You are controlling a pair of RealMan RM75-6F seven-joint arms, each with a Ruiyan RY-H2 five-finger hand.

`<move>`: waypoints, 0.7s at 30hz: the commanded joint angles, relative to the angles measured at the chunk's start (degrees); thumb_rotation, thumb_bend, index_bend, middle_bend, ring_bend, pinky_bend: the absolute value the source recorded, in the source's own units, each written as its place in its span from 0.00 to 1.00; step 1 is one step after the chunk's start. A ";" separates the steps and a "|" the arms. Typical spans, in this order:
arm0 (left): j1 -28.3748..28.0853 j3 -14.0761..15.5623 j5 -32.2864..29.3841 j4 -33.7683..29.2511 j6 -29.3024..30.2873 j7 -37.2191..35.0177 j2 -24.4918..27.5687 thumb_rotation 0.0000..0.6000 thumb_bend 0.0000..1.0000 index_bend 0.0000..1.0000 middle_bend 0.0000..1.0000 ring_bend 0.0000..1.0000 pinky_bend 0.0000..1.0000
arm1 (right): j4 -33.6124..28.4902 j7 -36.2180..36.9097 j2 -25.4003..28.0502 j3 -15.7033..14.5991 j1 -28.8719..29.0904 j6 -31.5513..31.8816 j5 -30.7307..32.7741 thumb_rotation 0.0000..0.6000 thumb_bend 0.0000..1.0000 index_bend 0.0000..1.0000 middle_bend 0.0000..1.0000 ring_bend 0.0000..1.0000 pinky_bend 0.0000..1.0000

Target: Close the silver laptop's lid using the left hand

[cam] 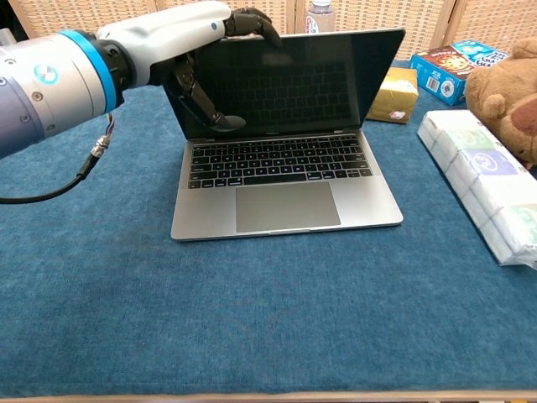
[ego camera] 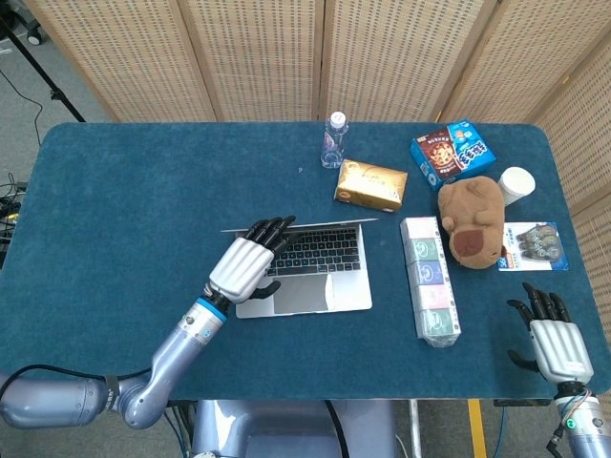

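Woven cane screens stand behind a table [ego camera: 115, 191] covered in blue cloth, where a silver laptop [ego camera: 305, 294] sits near the middle with its lid [cam: 289, 84] roughly upright, partly lowered but not closed. The robot's left hand [ego camera: 246, 265] reaches over the lid's left corner, its dark fingertips [cam: 252, 21] hooked over the top edge while the thumb hangs in front of the screen, as the chest view shows; it holds nothing else. At the table's near right corner the right hand [ego camera: 551, 336] hovers palm down with its fingers spread, holding nothing, well apart from the computer. Just right of the laptop lies a long pack of tissues [ego camera: 429, 279], and beside that a brown plush toy [ego camera: 472, 219]. Behind the laptop are a gold box [ego camera: 370, 184], a clear water bottle [ego camera: 333, 139] and a blue snack box [ego camera: 452, 151]. A white cup [ego camera: 516, 183] stands near the toy.
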 commanded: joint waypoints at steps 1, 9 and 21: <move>0.37 0.54 -0.05 -0.70 0.31 0.67 0.11 1.00 0.25 0.18 0.00 0.06 0.11 | -0.02 -0.04 0.00 0.00 0.01 -0.01 0.01 1.00 0.24 0.20 0.00 0.00 0.00; 1.50 1.56 -0.52 -2.43 1.24 1.75 0.08 1.00 0.25 0.18 0.00 0.06 0.11 | 0.14 -0.31 -0.04 0.05 0.07 -0.33 0.52 1.00 0.24 0.20 0.00 0.00 0.00; 3.04 3.62 -0.58 -4.29 1.25 1.90 -0.66 1.00 0.26 0.18 0.00 0.07 0.11 | 0.80 -1.25 -0.32 0.39 0.19 -0.84 1.98 1.00 0.24 0.20 0.00 0.00 0.00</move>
